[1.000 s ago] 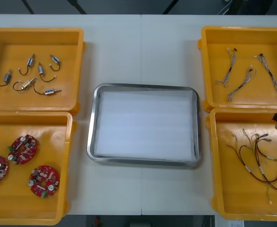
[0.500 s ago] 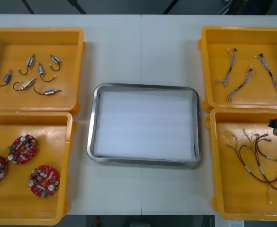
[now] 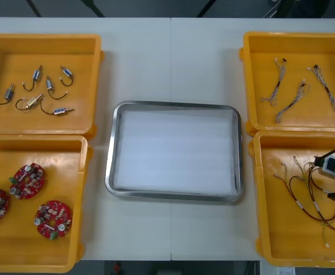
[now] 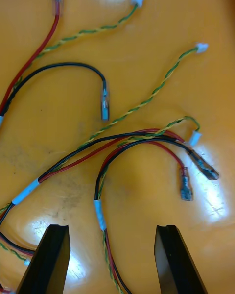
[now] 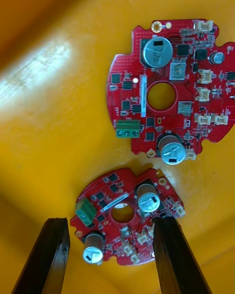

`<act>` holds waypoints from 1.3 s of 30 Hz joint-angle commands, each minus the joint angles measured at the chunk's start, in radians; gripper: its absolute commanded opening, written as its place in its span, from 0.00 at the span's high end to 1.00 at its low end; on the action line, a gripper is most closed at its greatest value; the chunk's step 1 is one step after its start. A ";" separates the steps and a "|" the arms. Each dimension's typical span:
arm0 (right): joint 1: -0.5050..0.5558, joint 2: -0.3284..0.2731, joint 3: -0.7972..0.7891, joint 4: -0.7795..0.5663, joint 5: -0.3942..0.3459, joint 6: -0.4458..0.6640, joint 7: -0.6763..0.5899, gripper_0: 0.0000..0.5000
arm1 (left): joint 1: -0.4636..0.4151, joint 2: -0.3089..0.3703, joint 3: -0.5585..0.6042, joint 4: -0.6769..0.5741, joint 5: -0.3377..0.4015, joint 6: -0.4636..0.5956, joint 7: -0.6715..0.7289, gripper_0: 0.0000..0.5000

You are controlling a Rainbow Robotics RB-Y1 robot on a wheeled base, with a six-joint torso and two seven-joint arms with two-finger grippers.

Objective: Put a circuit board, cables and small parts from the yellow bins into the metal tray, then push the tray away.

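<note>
Over both near bins, the grippers close in

Near right corner of the worktop: my right gripper (image 4: 111,228) has slid further in over the right bin (image 3: 282,229), fingers wide, a cable (image 4: 100,214) running up between them. Near left corner: the left gripper (image 5: 110,223) has just come in from the edge, wide too, straddling a board (image 5: 110,198). So I read two picks being lined up at once, with the tray (image 3: 112,154) mid-worktop still bare, white inside a shiny rim. These cables (image 4: 137,137) look thin and limp, red, black, twisted yellow-green, taped white, tangled on glossy plastic. Those boards (image 5: 127,78) are round, red, holed at the centre, studded with silver cans.
</note>
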 commanded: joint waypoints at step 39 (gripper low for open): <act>-0.030 -0.031 0.123 0.086 0.021 -0.089 0.017 1.00 | 0.023 0.041 -0.167 0.006 -0.097 -0.135 0.175 0.00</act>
